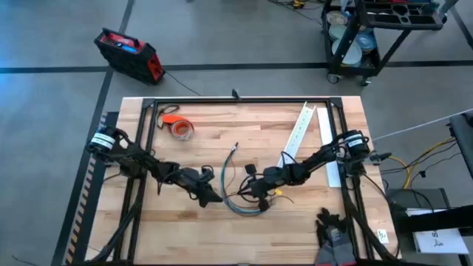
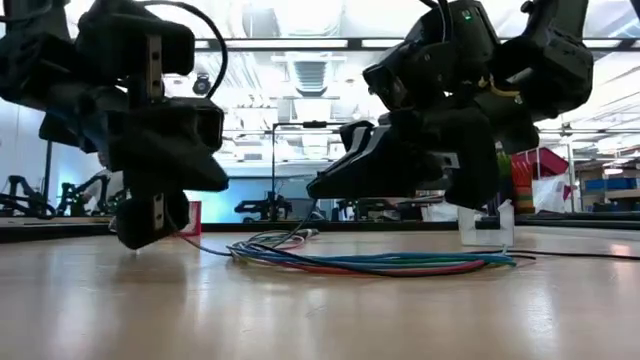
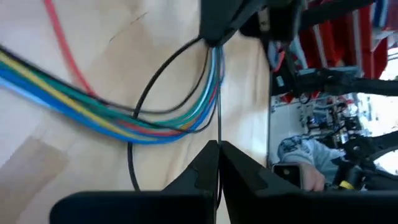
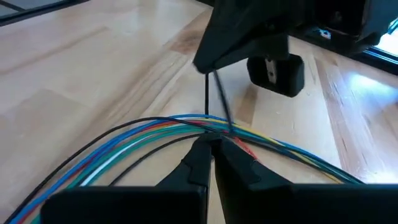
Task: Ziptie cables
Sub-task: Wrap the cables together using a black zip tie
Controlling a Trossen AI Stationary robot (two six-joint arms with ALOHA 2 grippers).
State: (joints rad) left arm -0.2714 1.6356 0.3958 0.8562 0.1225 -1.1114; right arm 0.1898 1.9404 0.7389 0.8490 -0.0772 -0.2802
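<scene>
Left gripper sits at counter centre, fingers together, clamped on a thin dark strip that runs straight out from between the tips: judged to be the ziptie. In the left wrist view this strip leads to the opposing gripper, which hangs over the same spot. Right gripper meets it from the right, its fingers also pressed together at the crown of the cables; whether it pinches a wire, the strip, or only rests against the bundle, the views do not settle. In the right wrist view a short dark strand hangs from the left gripper down to the bundle just beyond the right tips. The cables lie flat on the counter in a curved loop, blue, green, yellow, red and dark strands together, between and slightly near of both grippers; the low view shows them fanning along the wood. Judged step: getting the strip around the bundle and its tail ready to feed. To do it well, keep the left grip firm and the strip taut but not bent sharply, so it does not twist or slip. Gather all strands before closing the loop; stray dark wires look easy to miss. Lift the bundle only slightly off the wood. Far left an orange tape roll, far right a white slotted channel, both well apart.
</scene>
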